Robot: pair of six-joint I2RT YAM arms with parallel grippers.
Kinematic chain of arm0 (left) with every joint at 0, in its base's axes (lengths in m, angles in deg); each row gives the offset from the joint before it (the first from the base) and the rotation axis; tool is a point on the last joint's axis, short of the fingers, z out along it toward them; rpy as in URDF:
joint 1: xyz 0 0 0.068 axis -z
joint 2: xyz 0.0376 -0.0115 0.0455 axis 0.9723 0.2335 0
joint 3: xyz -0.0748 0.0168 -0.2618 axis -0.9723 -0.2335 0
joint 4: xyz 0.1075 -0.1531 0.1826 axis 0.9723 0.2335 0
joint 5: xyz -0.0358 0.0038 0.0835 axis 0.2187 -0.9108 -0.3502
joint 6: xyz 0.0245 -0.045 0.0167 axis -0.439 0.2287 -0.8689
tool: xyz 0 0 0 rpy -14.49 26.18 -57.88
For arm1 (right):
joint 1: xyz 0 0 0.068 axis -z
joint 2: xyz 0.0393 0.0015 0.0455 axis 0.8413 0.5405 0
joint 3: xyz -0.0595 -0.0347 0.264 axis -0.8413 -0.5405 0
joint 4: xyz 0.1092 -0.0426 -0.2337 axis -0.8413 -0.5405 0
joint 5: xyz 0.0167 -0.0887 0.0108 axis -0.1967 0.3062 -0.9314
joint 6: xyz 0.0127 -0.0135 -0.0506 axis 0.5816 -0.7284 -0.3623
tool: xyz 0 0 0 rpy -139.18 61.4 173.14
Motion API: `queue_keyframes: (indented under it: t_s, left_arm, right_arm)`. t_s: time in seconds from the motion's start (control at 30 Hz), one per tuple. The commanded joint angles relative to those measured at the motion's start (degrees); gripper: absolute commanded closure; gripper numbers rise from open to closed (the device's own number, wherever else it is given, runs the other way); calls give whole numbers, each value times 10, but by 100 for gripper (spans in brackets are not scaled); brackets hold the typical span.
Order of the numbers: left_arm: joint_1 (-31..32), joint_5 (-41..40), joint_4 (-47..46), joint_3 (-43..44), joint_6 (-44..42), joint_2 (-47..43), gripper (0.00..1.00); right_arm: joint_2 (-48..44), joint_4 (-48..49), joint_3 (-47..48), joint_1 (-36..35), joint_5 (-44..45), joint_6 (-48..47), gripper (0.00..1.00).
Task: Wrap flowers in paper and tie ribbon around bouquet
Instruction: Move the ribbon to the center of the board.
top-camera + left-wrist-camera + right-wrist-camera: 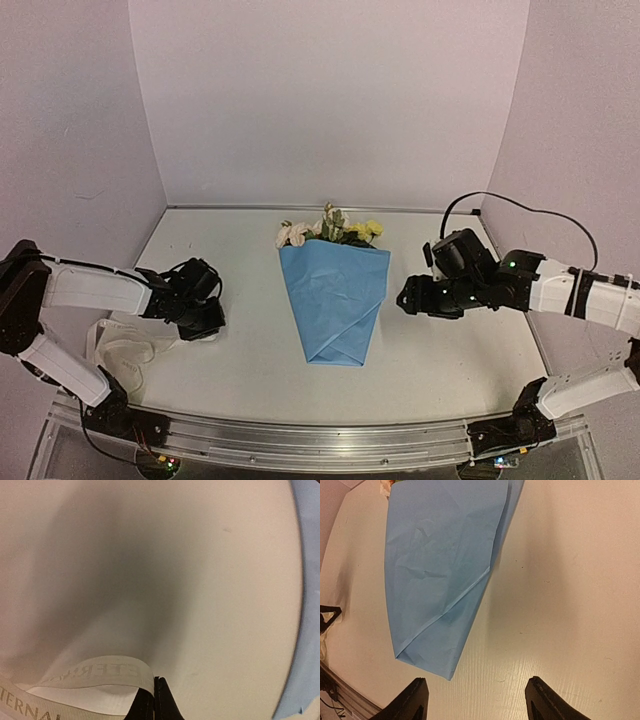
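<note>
Bouquet (pixel 334 285) lies mid-counter (pixel 460 360), flat, narrow folded end toward the arm bases. Light-blue paper (pixel 335 300) is wrapped as a cone, overlapping fold lines visible on top. Flowers (pixel 330 232) stick out the wide far end: pink, cream and yellow blooms, some green.

Ribbon (pixel 125 345) is off to the left, loose pile of off-white loops on the counter near the left arm, well apart from the bouquet, not tied around it.

Left pincer (pixel 205 320) is low over the right edge of the ribbon pile. In the left wrist view the fingers (pixel 162 702) are pressed together, and a loop of ribbon (pixel 95 672) with dark lettering runs into the closed tips, so it has the ribbon pinched. A blue paper edge (pixel 310 630) shows at far right in that view.

Right pincer (pixel 410 297) sits right of the cone, near it but not touching. In its wrist view the right pincer (pixel 477 700) has its fingers wide apart with nothing between them, just bare counter; the paper (pixel 440 570) tip is just ahead.
</note>
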Motion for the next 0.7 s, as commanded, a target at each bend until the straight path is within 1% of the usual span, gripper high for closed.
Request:
queue_keyframes:
  t_s: [0.0,0.07,0.2,0.23,0.27,0.3,0.33,0.4,0.43,0.47,0.53,0.57,0.63,0.67]
  left_arm:
    - [82,150,-123,91,-123,-9,100]
    - [128,206,-151,124,-151,5,100]
    - [208,295,-172,191,-210,46,99]
    - [218,312,-173,205,-222,55,97]
    - [225,326,-173,215,-232,63,90]
    - [227,334,-174,217,-238,67,79]
    - [227,332,-177,215,-240,64,72]
    - [227,308,-171,206,-249,52,55]
    - [227,279,-160,204,-245,42,46]
    - [224,246,-152,199,-240,29,42]
    - [212,161,-115,194,-204,2,34]
    - [195,116,-88,188,-184,-14,32]
    - [148,67,-31,171,-119,-38,30]
    - [113,60,1,161,-95,-48,30]
  right_arm:
    - [-35,-28,9,-3,55,-6,32]
    - [-56,-37,2,-3,75,-3,31]
    - [-106,-42,-22,-3,101,1,29]
    - [-111,-44,-25,-3,104,2,29]
    - [-117,-46,-27,-3,107,3,29]
    - [-120,-49,-29,-3,111,4,29]
    - [-121,-50,-30,-3,114,5,28]
    - [-118,-57,-27,-3,118,5,27]
    - [-114,-60,-24,-3,117,6,27]
    - [-108,-62,-21,-3,112,6,26]
    - [-93,-64,-12,-7,104,5,26]
    - [-85,-64,-7,-11,101,3,26]
    - [-62,-64,6,-23,96,-4,25]
    - [-47,-64,16,-27,91,-8,25]
